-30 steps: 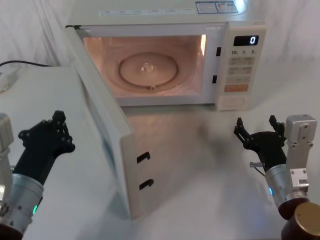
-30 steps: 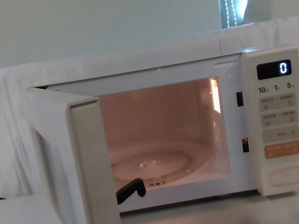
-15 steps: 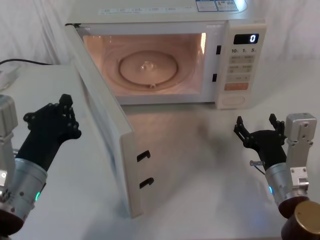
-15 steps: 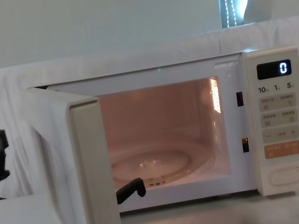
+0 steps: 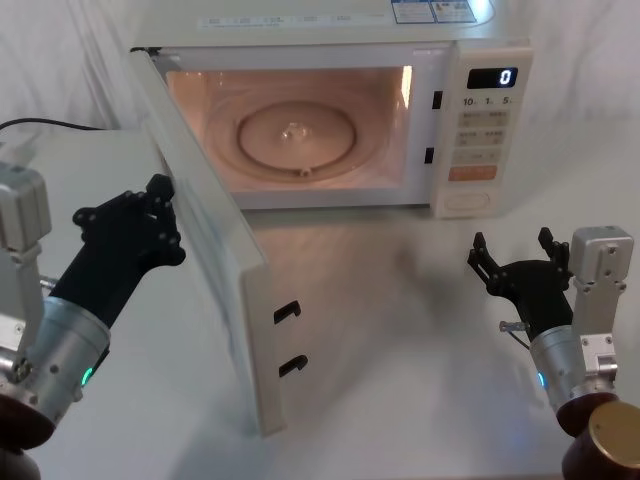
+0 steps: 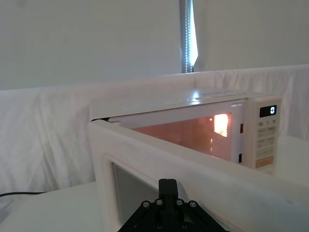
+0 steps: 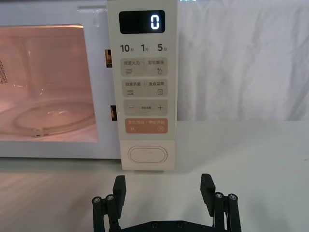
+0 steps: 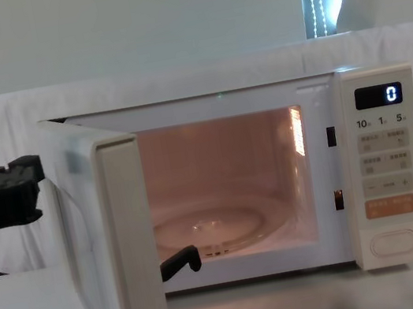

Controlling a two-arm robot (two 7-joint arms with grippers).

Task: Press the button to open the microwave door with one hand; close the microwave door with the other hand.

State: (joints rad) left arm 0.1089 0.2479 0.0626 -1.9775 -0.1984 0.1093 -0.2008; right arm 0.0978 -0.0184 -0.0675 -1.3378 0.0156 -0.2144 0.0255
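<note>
One microwave (image 5: 330, 30) at back of white counter (image 5: 400, 340), cavity lit orange. One microwave door (image 5: 215, 260) swung fully open on hinge at robot's left, standing edge-on toward robot; two black latch hooks (image 5: 287, 340) on its free edge. Inside cavity: one round glass turntable (image 5: 295, 135), nothing on it. One control panel (image 7: 142, 87) on right side of microwave, one display (image 7: 142, 21) reading 0. On panel, counted in right wrist view: one orange rectangular key (image 7: 146, 126), one button (image 7: 147, 155) at panel's bottom, large cream oval, just below orange key.

Two end effectors. Left end effector (image 5: 150, 215) raised at outer face of open door, tip very close to panel near its upper part; contact cannot be told. In chest view left end effector (image 8: 6, 198) level with door's upper half, just left of it. Fingers together, narrow, holding nothing. Right end effector (image 5: 515, 262) low over counter, in front of control panel and apart from it; fingers (image 7: 119, 186) spread wide, nothing between them, button facing the gap in right wrist view. One black cable (image 5: 40, 125) at far left on counter.
</note>
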